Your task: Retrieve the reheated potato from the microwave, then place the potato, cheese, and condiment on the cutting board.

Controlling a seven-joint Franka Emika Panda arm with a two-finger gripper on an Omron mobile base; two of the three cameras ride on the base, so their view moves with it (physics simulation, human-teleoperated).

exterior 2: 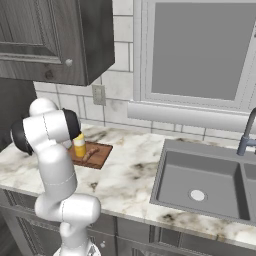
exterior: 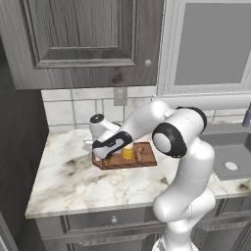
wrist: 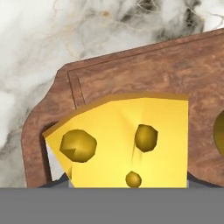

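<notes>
The cheese (wrist: 127,144), a yellow wedge with holes, sits between the fingertips of my gripper (wrist: 124,183), which is shut on it just over the handle end of the cutting board (wrist: 131,74). In the left base view my gripper (exterior: 101,157) hangs over the left end of the cutting board (exterior: 148,160). The yellow condiment (exterior: 127,153) bottle stands upright on the board, and the tan potato (exterior: 141,154) lies on the board to its right. From the right base view the condiment (exterior 2: 79,146) and potato (exterior 2: 89,154) show on the cutting board (exterior 2: 100,156), partly behind my arm. The microwave is out of view.
The marble counter (exterior: 73,181) spreads around the board. Its left edge drops off beside a dark wall. A sink (exterior 2: 200,185) with a faucet (exterior 2: 246,132) lies to the right. Dark cabinets (exterior: 83,39) hang above, with a wall outlet (exterior: 120,96) behind the board.
</notes>
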